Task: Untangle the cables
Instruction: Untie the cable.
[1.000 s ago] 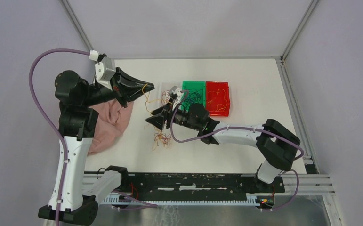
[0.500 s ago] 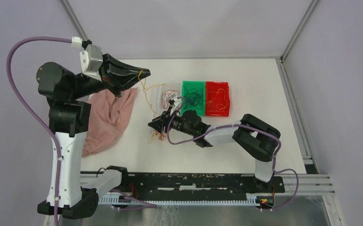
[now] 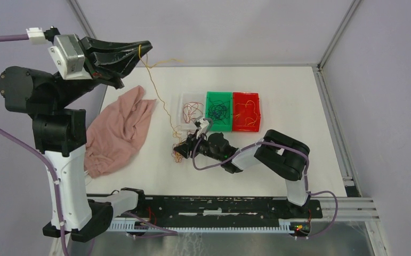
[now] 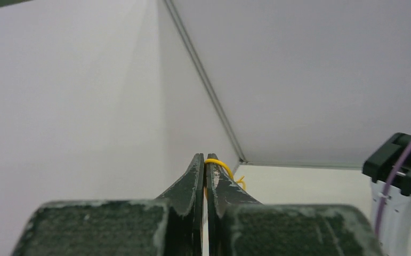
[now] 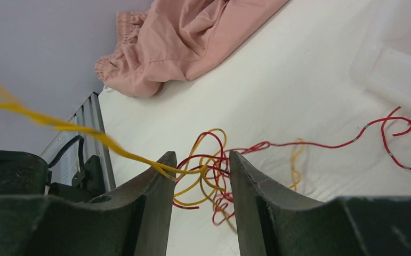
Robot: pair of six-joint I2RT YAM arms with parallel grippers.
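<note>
Cables [image 3: 180, 152]: the main knot of red and yellow strands lies on the desk [image 3: 288, 90] left of centre, nearer the near edge than the far one.

One yellow strand [image 3: 158, 101] runs from this knot up and toward the far left corner. Its upper end is pinched in the left fingers [image 3: 123, 53], which are pressed together and held high above the desk. The wrist view confirms a yellow loop [image 4: 219, 164] caught at their tips. Judged purpose: the height draws this strand taut so it can slide free of the rest.

The right fingers [image 3: 186, 144] sit low at the knot. They are spread, with the tangle [image 5: 208, 176] in the gap and nothing clamped. The taut yellow strand crosses the inner edge of one finger [image 5: 158, 176]. Judged purpose: to pin or comb the knot so that it does not rise with the lifted strand.

Three trays stand side by side in a row at mid-desk toward the far edge:
- One clear tray [image 3: 192, 95] holds red wire.
- One green tray [image 3: 219, 93] holds dark wire.
- One red tray [image 3: 258, 112] holds yellow wire.

Judged purpose: sorting by colour.

One pink cloth [image 3: 120, 128] lies crumpled by the left edge, apart from the wires.

Count:
- Arms: two.
- Trays: three.
- Cloths: one.
- Lifted strands: one.
- Strands in the knot: several red and at least two yellow; no exact number can be read.
</note>
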